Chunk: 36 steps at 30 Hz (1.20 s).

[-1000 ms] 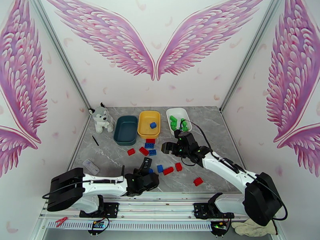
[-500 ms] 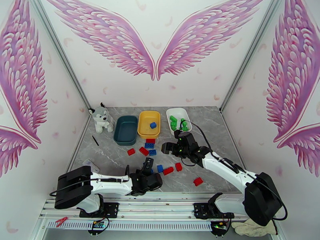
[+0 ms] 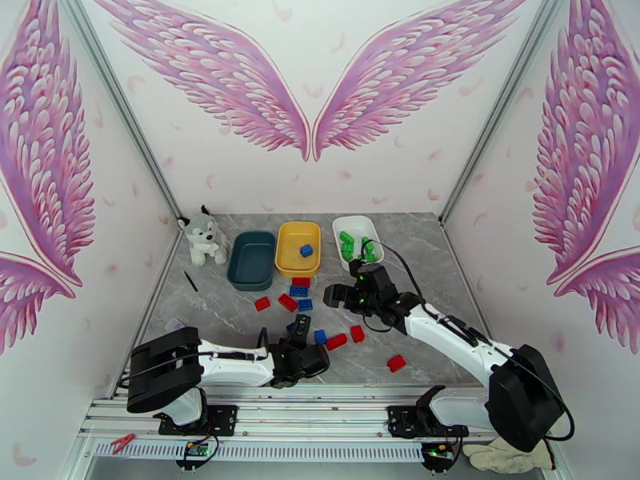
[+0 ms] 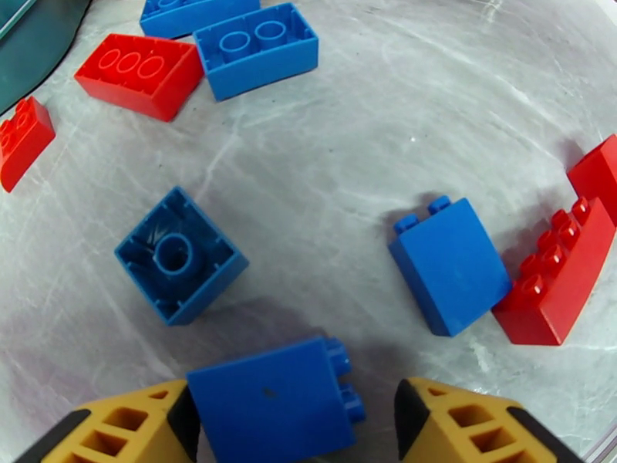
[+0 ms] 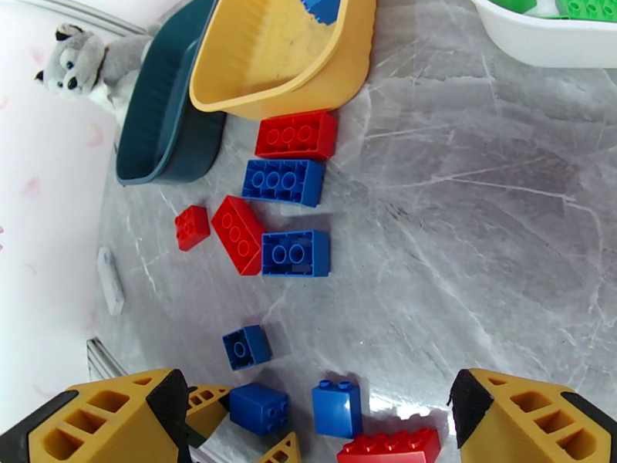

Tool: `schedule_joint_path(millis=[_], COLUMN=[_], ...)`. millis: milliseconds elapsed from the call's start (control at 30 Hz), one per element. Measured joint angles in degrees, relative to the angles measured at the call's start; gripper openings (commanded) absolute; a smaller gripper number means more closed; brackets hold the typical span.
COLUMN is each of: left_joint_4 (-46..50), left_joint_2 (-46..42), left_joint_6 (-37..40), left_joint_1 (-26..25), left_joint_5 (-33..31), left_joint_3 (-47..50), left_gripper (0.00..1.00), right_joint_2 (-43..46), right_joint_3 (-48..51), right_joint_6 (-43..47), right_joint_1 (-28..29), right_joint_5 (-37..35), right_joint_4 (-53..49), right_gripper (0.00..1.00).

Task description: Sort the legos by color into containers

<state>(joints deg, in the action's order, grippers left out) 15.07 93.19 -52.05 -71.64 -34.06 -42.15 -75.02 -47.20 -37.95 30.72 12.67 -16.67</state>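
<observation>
Top view: grey marble table (image 3: 432,258) sits mid-frame. Three trays run in a row along its upper edge.
- dark teal tray (image 3: 251,264), left, bare inside
- yellow tray (image 3: 290,238), centre, one blue brick (image 3: 306,250) in it
- white tray (image 3: 354,226), right, green bricks (image 3: 347,243) in it

Plush husky (image 3: 202,238) sits upright just left of the teal tray.

Right gripper (image 3: 330,296) hovers centre-frame, just below the white tray. Its wrist view shows the fingers spread wide with nothing between them.

Left gripper (image 3: 300,334) is at lower centre, down among the loose bricks. In its wrist view the yellow fingertips (image 4: 116,426) at the bottom corners straddle a blue square brick (image 4: 270,399) lying on its side, studs to the right. The left pad is against it and there's a gap at the right pad, so not clamped.

Loose on the table:
- red and blue cluster (image 3: 299,291) just below the yellow tray
- lone red brick (image 3: 395,362) lower right, well apart
- upside-down blue brick (image 4: 180,256) centre-left in the left wrist view
- long red brick (image 4: 555,275) at the right edge of that view

White tag (image 5: 110,281) lies at the table's left edge; print too small to read.
</observation>
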Motion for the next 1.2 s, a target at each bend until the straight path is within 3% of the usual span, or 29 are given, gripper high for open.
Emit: schedule_joint_path(millis=[567, 767, 1000, 1200], left_joint_4=[-0.13, 1.38, 1.7, 2.1], left_joint_2=[0.74, -7.37, -17.38, -16.13], left_joint_6=[1.33, 3.58, 11.26, 18.8], left_joint_1=[1.25, 2.84, 14.19, 26.1], left_joint_5=[-0.11, -0.13, 2.51, 7.72], left_joint_3=[-0.63, -0.26, -0.72, -7.63], left_gripper=[0.47, 0.48, 0.49, 0.5], right_joint_2=[0.0, -1.07, -5.33, -7.15], right_joint_3=[0.0, 0.0, 0.0, -0.09], right_joint_6=[-0.2, -0.7, -1.29, -1.05], right_joint_1=[-0.24, -0.24, -0.04, 0.79], right_joint_5=[0.02, 1.68, 5.29, 6.78], right_joint_4=[0.0, 0.46, 1.42, 1.81], right_gripper=[0.88, 0.86, 0.84, 0.85])
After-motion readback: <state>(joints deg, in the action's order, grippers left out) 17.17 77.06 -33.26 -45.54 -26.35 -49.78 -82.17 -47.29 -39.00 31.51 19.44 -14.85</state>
